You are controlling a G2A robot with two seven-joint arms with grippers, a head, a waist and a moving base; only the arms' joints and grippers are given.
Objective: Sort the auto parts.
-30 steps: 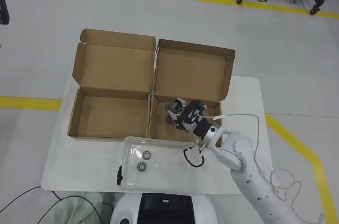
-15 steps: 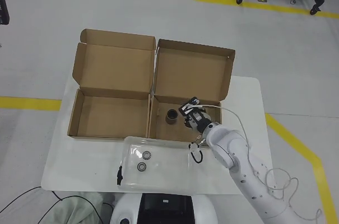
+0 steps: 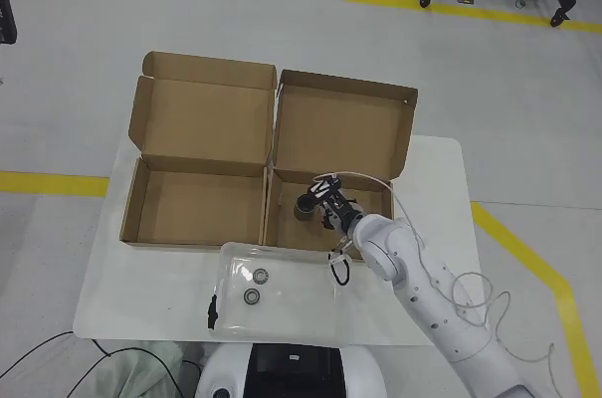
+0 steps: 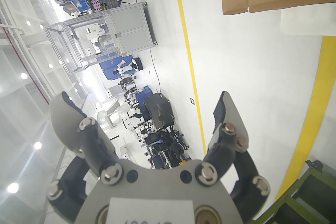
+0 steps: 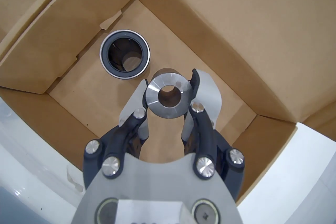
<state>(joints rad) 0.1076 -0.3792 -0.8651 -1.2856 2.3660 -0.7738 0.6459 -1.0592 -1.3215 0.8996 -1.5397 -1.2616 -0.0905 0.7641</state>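
Right gripper [image 5: 169, 80] fingers clamp a steel bushing [image 5: 153, 93]. A black-rimmed bearing [image 5: 104, 55] sits just beyond the fingertips on the box [image 5: 210, 12] floor, apart from them. Left gripper [image 4: 143, 101] fingers are spread wide.

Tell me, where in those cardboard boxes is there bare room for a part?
The left box floor is all bare. In the right box, floor toward its right wall is free; its left side is crowded by the black-rimmed sleeve and the right gripper holding a metal bushing.
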